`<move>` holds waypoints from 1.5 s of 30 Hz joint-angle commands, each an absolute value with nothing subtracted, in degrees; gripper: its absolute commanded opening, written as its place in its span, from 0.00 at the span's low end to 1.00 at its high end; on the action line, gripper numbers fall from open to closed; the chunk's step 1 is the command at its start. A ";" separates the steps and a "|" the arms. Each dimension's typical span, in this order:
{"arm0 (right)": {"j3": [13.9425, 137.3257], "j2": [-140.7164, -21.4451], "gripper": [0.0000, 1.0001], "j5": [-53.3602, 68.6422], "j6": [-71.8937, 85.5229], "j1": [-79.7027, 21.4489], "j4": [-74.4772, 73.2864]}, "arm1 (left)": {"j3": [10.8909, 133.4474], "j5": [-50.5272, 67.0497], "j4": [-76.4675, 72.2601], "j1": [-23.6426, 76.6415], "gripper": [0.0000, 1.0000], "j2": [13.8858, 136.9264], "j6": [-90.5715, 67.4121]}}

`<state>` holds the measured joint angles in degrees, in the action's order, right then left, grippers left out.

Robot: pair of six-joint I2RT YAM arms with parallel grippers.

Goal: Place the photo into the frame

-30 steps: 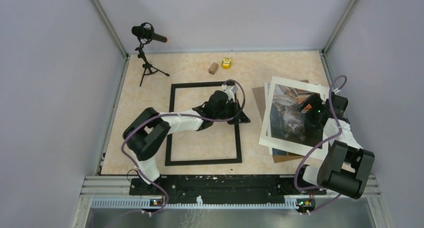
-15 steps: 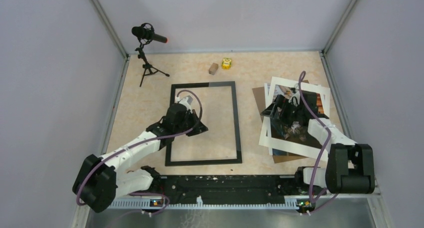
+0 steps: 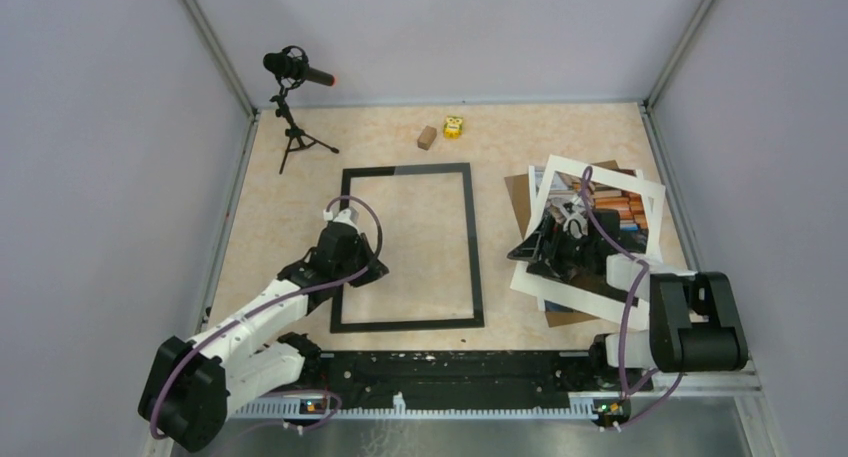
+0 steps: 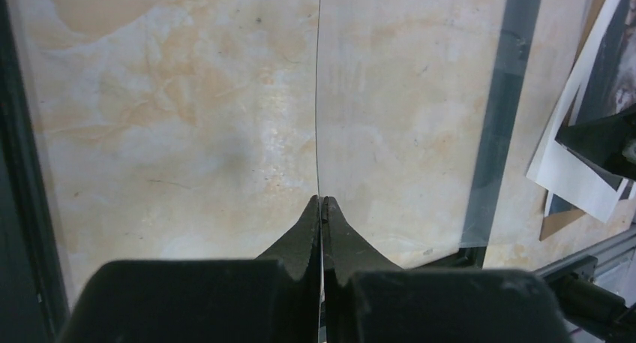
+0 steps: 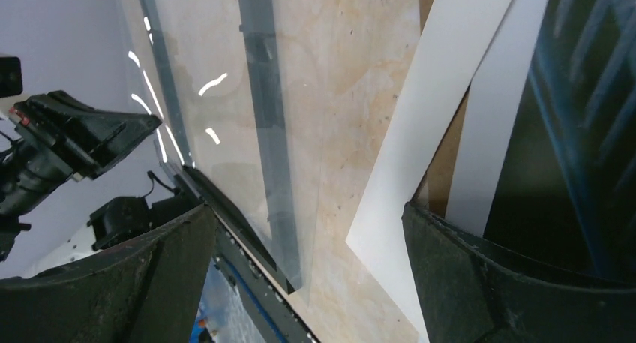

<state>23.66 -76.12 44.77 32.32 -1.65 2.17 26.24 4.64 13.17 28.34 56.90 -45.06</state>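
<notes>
Photo (image 3: 628, 212) lies face up at the right on brown cardboard (image 3: 516, 191), right of the frame (image 3: 405, 168), apart from it. Right gripper (image 5: 304, 212) has its fingers spread wide over the photo's left edge. Left gripper (image 4: 322, 202) is pinched on the thin edge of a clear sheet (image 5: 225, 155) at the frame's left side.

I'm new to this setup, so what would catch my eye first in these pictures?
The black frame lying flat mid-table, with the left gripper at its left side, shut on the edge of a clear pane. At right, the cat photo sits askew on a brown board, the open right gripper low over its left edge.
</notes>
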 commanded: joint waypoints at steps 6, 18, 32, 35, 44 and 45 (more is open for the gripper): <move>22.40 -80.39 0.90 48.96 35.60 -6.22 13.80 | 22.37 1.60 11.63 27.05 0.00 53.50 -46.03; 23.92 -81.55 0.69 50.00 38.40 -8.68 17.72 | 22.13 4.28 11.08 26.92 0.00 50.89 -46.88; 23.98 -86.82 0.66 49.50 41.65 -10.02 25.60 | 22.41 5.23 10.82 26.88 0.00 50.81 -46.83; 24.58 -89.76 0.65 49.52 42.94 -11.28 28.97 | 22.26 5.28 10.66 26.89 0.00 50.72 -46.87; 25.65 -100.59 0.48 50.87 52.04 -12.56 46.95 | 21.88 4.59 10.76 26.89 0.22 51.63 -46.40; 25.83 -101.53 0.46 50.84 52.78 -12.71 48.35 | 22.01 4.58 10.91 26.89 0.26 51.62 -46.32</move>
